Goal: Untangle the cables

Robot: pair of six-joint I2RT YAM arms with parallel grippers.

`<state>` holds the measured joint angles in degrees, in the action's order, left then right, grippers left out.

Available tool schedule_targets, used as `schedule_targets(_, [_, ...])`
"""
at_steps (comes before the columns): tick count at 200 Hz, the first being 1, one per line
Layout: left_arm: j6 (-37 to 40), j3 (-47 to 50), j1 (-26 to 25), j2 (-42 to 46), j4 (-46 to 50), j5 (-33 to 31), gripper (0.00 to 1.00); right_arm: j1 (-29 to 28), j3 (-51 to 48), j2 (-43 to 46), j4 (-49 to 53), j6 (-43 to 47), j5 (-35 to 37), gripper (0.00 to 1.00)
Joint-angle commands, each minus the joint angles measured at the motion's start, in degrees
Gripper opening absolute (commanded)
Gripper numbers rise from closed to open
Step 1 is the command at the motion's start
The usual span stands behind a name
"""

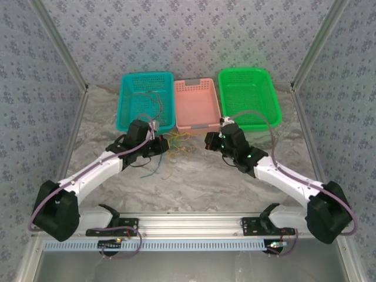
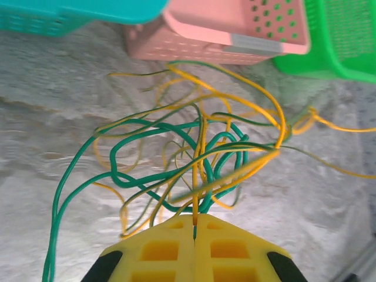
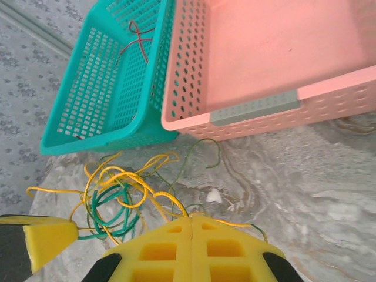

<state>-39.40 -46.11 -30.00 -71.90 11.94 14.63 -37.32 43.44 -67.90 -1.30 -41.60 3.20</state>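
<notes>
**Item 1. Teal basket** (image 1: 124, 108): set against the left wall of the pink basket (image 1: 197, 111). One red strand (image 3: 138, 36) lies inside.

**Item 2. Left gripper** (image 2: 194, 218): in front of the pink basket's near left corner. Its yellow fingers are pressed together, with yellow and green strands pinched in the seam.

**Item 3. Cables** (image 2: 200, 153): one loose knot of yellow-orange and green wire on the table (image 1: 200, 176), just in front of the pink basket's near left corner and between the two grippers.
- Handling, as judged: very light, limp and thin. The loops will snag each other and slip through a slack grip.
- Where to hold: a free end or an outer loop, away from the dense middle, drawn out slowly.

**Item 4. Right gripper** (image 3: 191, 218): in front of the pink basket's near wall, right of the knot. Its fingers are closed, and a yellow strand seems caught between them.

**Item 5. Green basket** (image 1: 267, 100): just beside the pink basket's right wall.
</notes>
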Motion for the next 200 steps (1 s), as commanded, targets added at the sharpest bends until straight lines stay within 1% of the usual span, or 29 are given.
schedule_targets(1, [4.01, -2.97, 0.16, 0.13, 7.35, -8.54, 0.0, 2.73, -1.1, 5.88, 4.36, 1.79, 4.19, 0.0])
schedule_targets(46, [4.51, -3.26, 0.13, -1.5, 11.95, -17.65, 0.0, 10.34, -0.69, 15.75, 11.78, 3.24, 3.95, 0.0])
schedule_targets(71, [4.68, -3.07, 0.18, -2.32, 13.33, -21.38, 0.0, 12.82, 0.93, 19.6, 16.28, 4.35, 4.3, 0.0])
schedule_targets(97, [5.62, -3.2, 0.13, -2.96, 13.68, -23.16, 0.0, 15.0, 2.58, 22.78, 19.67, 4.91, 4.67, 0.0])
schedule_targets(117, [6.33, -3.53, 0.14, -3.72, 14.25, -24.69, 0.0, 17.12, 4.49, 24.58, 21.01, 5.05, 3.61, 0.0])
schedule_targets(150, [6.73, -3.29, 0.12, -4.9, 14.33, -25.64, 0.0, 18.79, 9.6, 25.13, 23.43, 5.04, 2.38, 0.0])
schedule_targets(162, [6.76, -3.05, 0.14, -5.28, 14.4, -26.43, 0.0, 19.05, 11.28, 25.27, 24.2, 5.11, 2.26, 0.0])
schedule_targets(165, [6.77, -2.96, 0.12, -5.3, 14.42, -26.68, 0.0, 19.11, 11.7, 25.35, 24.31, 6.71, 2.27, 0.0])
schedule_targets(171, [6.71, -2.74, 0.17, -5.44, 14.42, -27.09, 0.0, 19.35, 12.59, 25.5, 24.86, 7.1, 2.25, 0.0])
schedule_targets(200, [6.9, -2.01, 0.16, -5.88, 15.28, -30.13, 0.0, 21.13, 16.41, 26.24, 26.95, 7.43, 1.56, 0.0])
